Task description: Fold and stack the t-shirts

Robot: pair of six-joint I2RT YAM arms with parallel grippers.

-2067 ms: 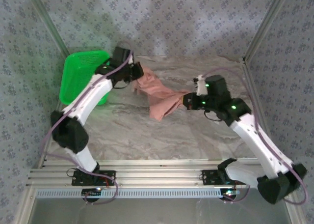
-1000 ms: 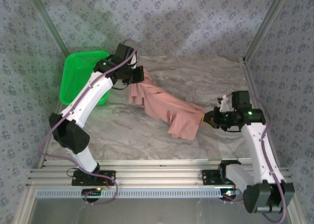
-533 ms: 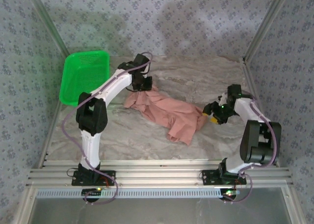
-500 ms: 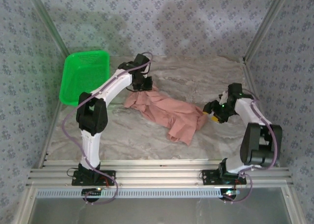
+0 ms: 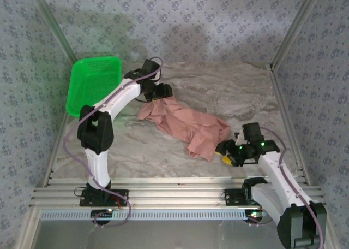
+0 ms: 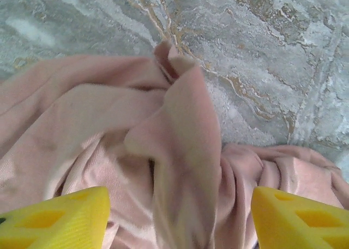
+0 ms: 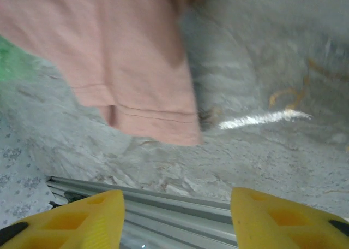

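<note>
T-shirt [image 5: 182, 123] lies crumpled in a diagonal heap mid-counter [image 5: 234, 90], not flat. Green basket [image 5: 92, 85] sits at far left, off the cloth. Left claw [image 5: 162, 92] hangs over the shirt's far-left end, fingers apart, empty. Right claw [image 5: 224, 153] just off the near-right hem, also apart, empty. Step, my read: spreading out before the first fold. Next move needs each claw pinching a hem or corner and pulling the cloth flat. Count: one shirt, one basket, two claws.

2 white arms [image 5: 117, 96], black joints [image 5: 94, 131], lilac cables [image 5: 66, 142], yellow pincer fingers [image 6: 54, 216].
</note>
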